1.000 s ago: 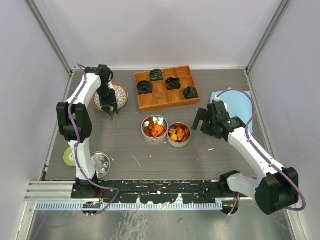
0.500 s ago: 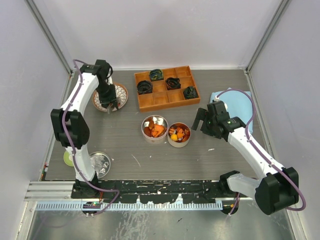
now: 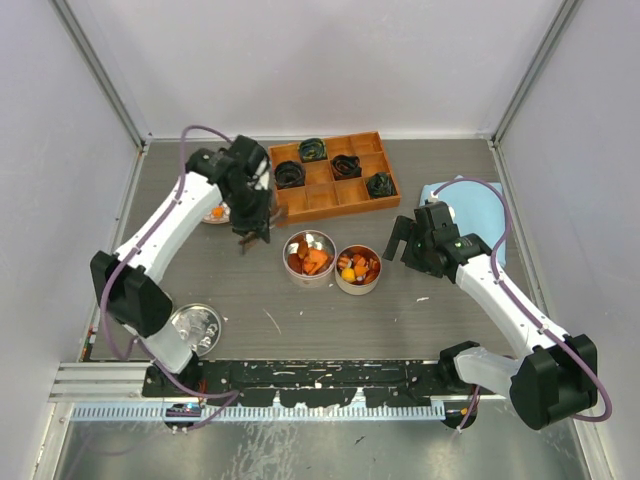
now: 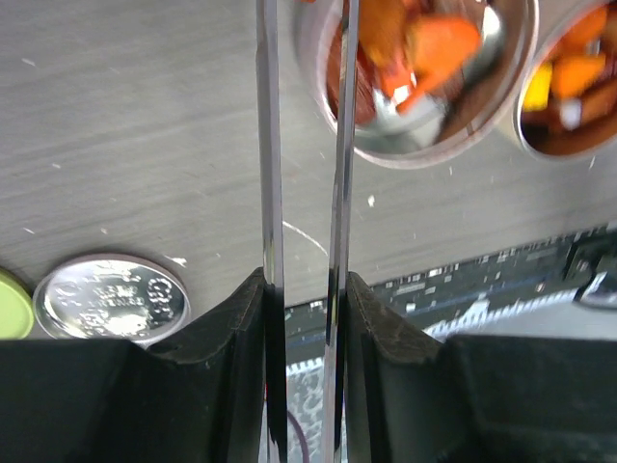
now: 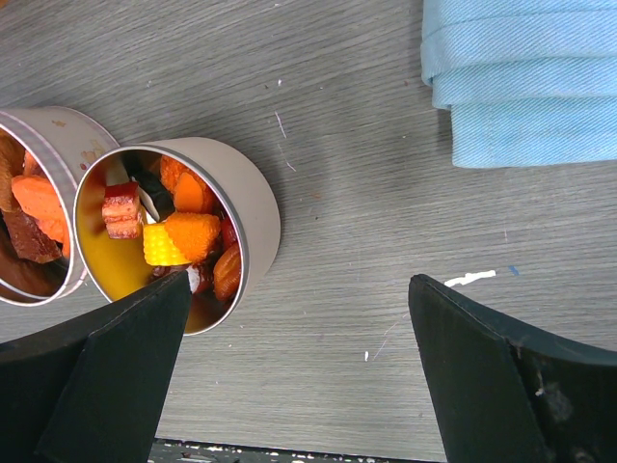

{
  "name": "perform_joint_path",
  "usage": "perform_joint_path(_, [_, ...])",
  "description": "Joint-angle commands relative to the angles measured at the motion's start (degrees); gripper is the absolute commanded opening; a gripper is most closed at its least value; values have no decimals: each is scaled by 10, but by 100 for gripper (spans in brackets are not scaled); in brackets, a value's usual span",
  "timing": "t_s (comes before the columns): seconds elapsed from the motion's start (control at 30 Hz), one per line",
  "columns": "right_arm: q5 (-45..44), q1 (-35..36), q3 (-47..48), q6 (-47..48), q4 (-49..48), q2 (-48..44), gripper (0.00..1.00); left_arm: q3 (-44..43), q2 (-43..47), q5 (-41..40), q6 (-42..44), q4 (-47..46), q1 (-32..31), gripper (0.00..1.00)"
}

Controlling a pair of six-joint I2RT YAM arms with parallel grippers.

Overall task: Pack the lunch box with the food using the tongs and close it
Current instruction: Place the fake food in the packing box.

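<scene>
My left gripper (image 3: 252, 216) (image 4: 304, 289) is shut on the tongs (image 4: 271, 145), whose two thin metal arms run up out of the left wrist view; their tips are out of sight there. It hangs just left of the lunch box's two round tins. The left tin (image 3: 309, 257) (image 4: 424, 87) holds orange and red food (image 4: 439, 43). The right tin (image 3: 357, 269) (image 5: 183, 227) holds orange, yellow and red chunks (image 5: 178, 238). My right gripper (image 3: 400, 240) (image 5: 299, 285) is open, low beside the right tin, with nothing between its fingers. An orange bit (image 3: 215, 212) shows on the plate behind my left arm.
A wooden compartment tray (image 3: 325, 198) with dark coiled lumps stands at the back. A folded blue cloth (image 3: 475, 205) (image 5: 521, 77) lies at the right. A silver lid (image 3: 197, 328) (image 4: 111, 301) lies near the front left, a green disc (image 4: 8, 307) beside it.
My left arm has swung from the plate at the back left toward the tins, carrying the tongs. The right arm has not moved.
</scene>
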State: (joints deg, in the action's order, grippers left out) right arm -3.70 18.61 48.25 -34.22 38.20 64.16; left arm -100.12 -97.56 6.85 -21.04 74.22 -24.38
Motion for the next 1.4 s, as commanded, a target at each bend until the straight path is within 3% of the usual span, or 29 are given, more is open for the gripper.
perform_joint_path(0.0, [2, -2, 17, -2, -17, -10, 100, 49, 57, 6, 5, -12, -73, 27])
perform_joint_path(0.2, [8, -2, 12, -7, -20, -10, 100, 108, 83, -3, -23, -46, -151, 27])
perform_joint_path(0.33, [7, -2, 11, -6, -18, -16, 100, 102, 71, -35, -26, -12, -176, 27])
perform_joint_path(0.77, [3, -2, 5, -5, -16, -21, 100, 119, 73, -25, -27, -6, -200, 33])
perform_joint_path(1.03, [2, -2, 5, -5, -16, -18, 100, 107, 72, -34, -20, -10, -210, 42])
perform_joint_path(1.37, [0, -2, 5, -3, -16, -17, 100, 72, 94, -57, -14, -10, -197, 37])
